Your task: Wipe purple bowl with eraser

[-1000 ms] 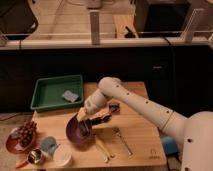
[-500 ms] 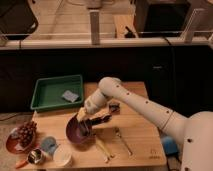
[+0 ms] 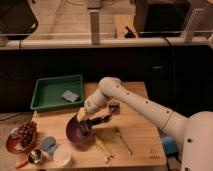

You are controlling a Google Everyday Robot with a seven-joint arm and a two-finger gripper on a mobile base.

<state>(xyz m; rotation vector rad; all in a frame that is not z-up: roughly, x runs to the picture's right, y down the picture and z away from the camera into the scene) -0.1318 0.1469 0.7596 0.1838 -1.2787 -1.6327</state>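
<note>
One white arm reaches in from the robot's body and bends down over a wooden table. Its gripper hangs over the purple bowl, low over the bowl's right half and dipping inside the rim. The bowl stands upright on the table near the front edge, its dark inside shiny. A small block with a yellowish part, the eraser, shows at the bowl's far rim, right against the gripper. It is too blurred to make out whether the gripper is clamped on the eraser or merely beside it, so I cannot tell.

Behind the bowl and to its left lies a green tray, with a blue-grey pad lying in its right part. Well to the left of the bowl sits a reddish plate bearing a bunch of dark grapes. In front of the bowl and slightly left stands a small white bowl, and just left of that a little metal cup. To the right of the purple bowl, a yellow utensil lies nearest it, and a metal fork lies a little farther out, both flat on the wood. Behind the purple bowl and to its right, beside the arm, sits a small dark object that I cannot identify.
</note>
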